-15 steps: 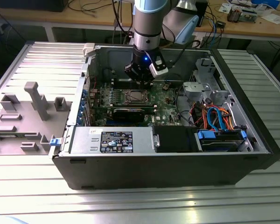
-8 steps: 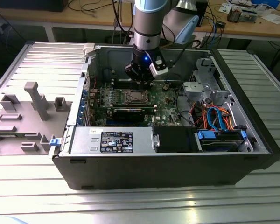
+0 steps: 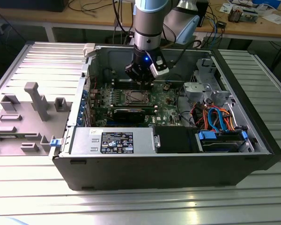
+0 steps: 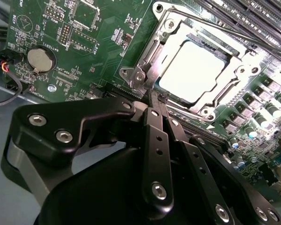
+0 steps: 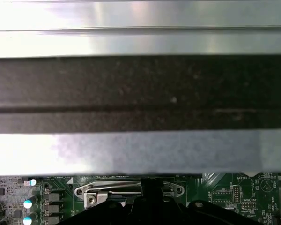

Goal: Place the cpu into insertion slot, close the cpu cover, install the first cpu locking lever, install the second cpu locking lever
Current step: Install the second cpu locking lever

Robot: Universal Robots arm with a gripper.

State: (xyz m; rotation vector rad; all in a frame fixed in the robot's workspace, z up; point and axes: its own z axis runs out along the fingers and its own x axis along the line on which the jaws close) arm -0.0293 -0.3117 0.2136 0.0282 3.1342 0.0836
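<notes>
Black matte gripper [image 4: 152, 105] fingers are pressed together to a narrow tip, nothing between them that I can see. In the second wrist view the tip sits right at the edge of the thin silvery square metal cpu cover [image 4: 166, 44], by a corner screw; I can't tell if it touches the metal or a lever there.

Cpu [image 4: 192, 70], flat square chip with pale silver-grey metal top, is seated in the insertion slot [image 4: 246, 63], the silvery-rimmed socket on the green motherboard [image 4: 107, 28]. Cover frame lies flat around it, chip showing through the open middle. Glare washes the chip top almost white, so no surface detail. A thin metal rod runs along the far side of the frame; lever state is hard to make out.

In the first wrist view my own gripper body [image 5: 150, 206] blocks most of the socket; just a strip of the silvery frame [image 5: 112, 190] shows, under the dark case wall [image 5: 140, 89] and ribbed aluminium worktop [image 5: 140, 42].

Exterior view: gripper [image 3: 143, 80] hangs low inside the open black computer case [image 3: 154, 171], over the socket's far edge [image 3: 136, 97]. Arm hides what's behind it. Grey plastic fixture [image 3: 35, 101] sits on the worktop at the exterior view's left.
</notes>
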